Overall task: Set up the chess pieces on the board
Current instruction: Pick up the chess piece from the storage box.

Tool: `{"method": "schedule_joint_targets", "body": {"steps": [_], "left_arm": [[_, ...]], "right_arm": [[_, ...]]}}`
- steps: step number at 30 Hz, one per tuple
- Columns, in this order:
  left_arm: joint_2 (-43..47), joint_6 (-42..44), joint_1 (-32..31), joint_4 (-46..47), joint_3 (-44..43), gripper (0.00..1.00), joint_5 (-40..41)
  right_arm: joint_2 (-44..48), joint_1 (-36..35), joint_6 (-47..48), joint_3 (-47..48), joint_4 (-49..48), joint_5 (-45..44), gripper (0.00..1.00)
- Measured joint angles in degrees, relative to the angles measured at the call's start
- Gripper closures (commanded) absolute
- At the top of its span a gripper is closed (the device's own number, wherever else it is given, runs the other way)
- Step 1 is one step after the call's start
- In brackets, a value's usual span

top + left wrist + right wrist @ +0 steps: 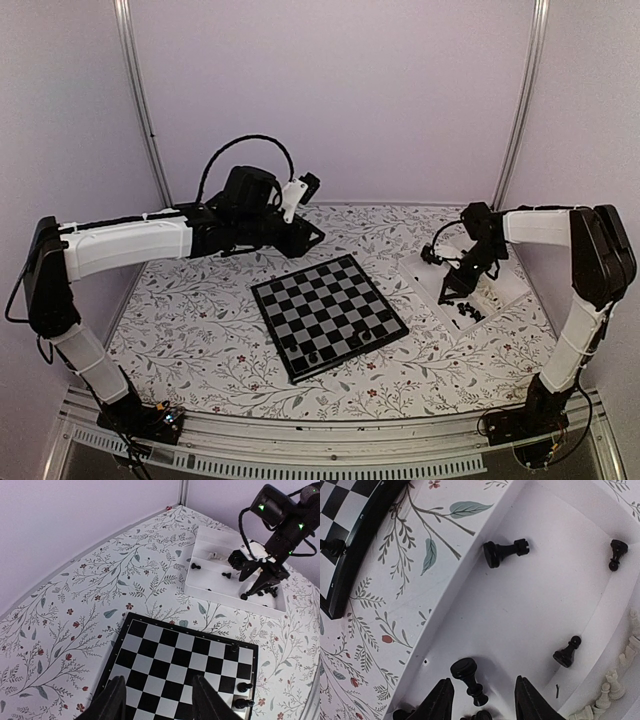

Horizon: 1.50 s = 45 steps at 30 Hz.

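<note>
The board (328,315) lies mid-table with a few black chess pieces (360,338) near its front right edge. My left gripper (310,235) hovers near the board's far edge. In the left wrist view it (160,700) stands open and empty above the board (175,665). My right gripper (455,290) reaches down into the white tray (505,285). In its wrist view it (482,700) is open, and a black piece (469,677) lies on its side between the fingers, touching neither.
On the tray floor (530,595) a black rook (504,552) lies tipped over, with two black pawns (566,652) nearby. Cream-white pieces (620,680) crowd the compartment behind a divider. The board's corner (350,540) lies left of the tray wall.
</note>
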State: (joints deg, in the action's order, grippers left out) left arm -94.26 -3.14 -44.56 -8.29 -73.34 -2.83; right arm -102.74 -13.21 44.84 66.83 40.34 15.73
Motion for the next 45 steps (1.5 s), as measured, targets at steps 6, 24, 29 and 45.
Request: {"method": "schedule_joint_targets", "body": {"steps": [6, 24, 29, 45], "left_arm": [[-0.68, 0.04, 0.00, -0.17, -0.39, 0.53, -1.05], [-1.86, 0.09, 0.00, -0.50, -0.76, 0.53, -2.75], [-2.10, 0.09, -0.20, -0.63, -0.87, 0.53, -2.84], [-2.54, 0.13, -0.46, -1.27, -1.66, 0.55, -3.41]], "right_arm": [[-1.84, 0.11, 0.46, -0.15, 0.33, 0.02, 0.54], [-4.37, -1.29, 0.48, -0.33, -0.52, -0.13, 0.66], [-5.11, -1.73, -0.92, 0.57, -1.07, -0.15, 0.73], [-4.79, -1.57, -6.56, 0.87, 0.24, 1.36, 0.88]]}}
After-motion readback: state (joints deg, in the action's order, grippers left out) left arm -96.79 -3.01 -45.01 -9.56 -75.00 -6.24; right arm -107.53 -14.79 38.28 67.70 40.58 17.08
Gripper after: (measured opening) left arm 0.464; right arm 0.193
